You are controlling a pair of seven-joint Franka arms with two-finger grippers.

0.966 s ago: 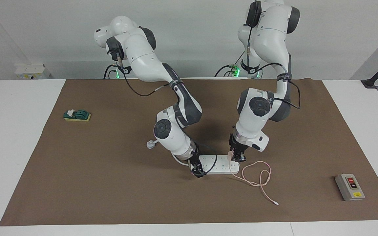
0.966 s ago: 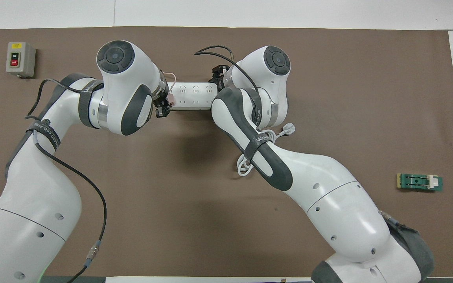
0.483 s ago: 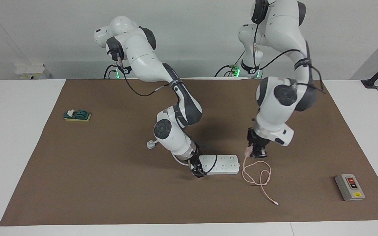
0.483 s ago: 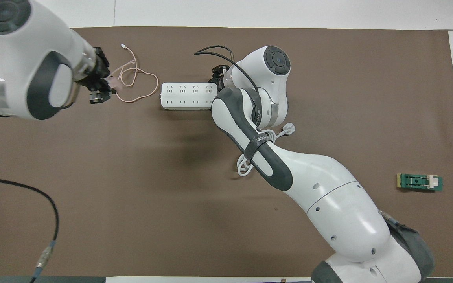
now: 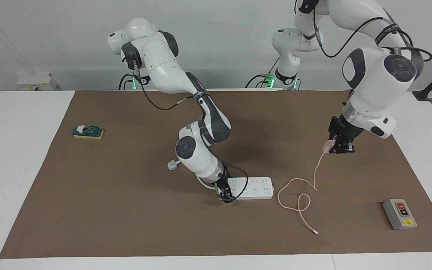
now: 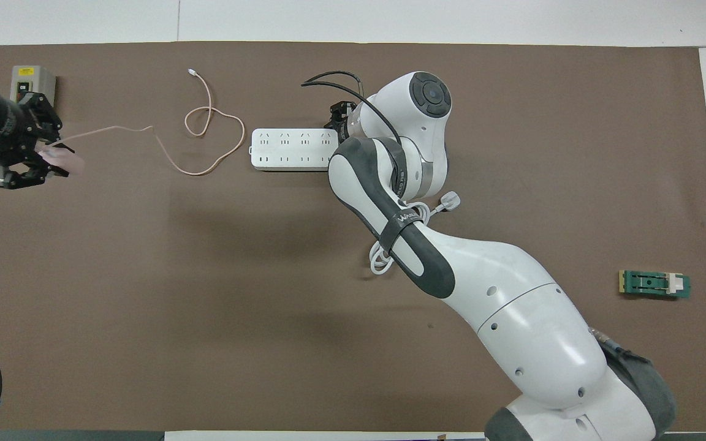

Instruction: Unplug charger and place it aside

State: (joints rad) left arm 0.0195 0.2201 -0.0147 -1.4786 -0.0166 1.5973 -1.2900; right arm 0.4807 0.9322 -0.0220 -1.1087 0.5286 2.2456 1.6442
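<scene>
My left gripper (image 5: 339, 144) is shut on the pale pink charger (image 5: 327, 146) and holds it in the air over the mat, toward the left arm's end of the table. It also shows in the overhead view (image 6: 27, 154) with the charger (image 6: 66, 162). The charger's thin pink cable (image 5: 297, 198) hangs down to the mat, loops there and ends in a white connector (image 5: 315, 233). The white power strip (image 5: 254, 187) lies mid-mat with nothing plugged into it. My right gripper (image 5: 225, 195) is down at the strip's end toward the right arm's side.
A grey box with red and black buttons (image 5: 399, 214) stands near the mat's corner at the left arm's end. A green and yellow block (image 5: 87, 132) lies at the right arm's end. The strip's thick white cord and plug (image 5: 172, 165) lie under the right arm.
My left gripper pulled the charger out of the power strip, lifted it and carried it toward the left arm's end, dragging the cable. The right arm and strip stayed put.
</scene>
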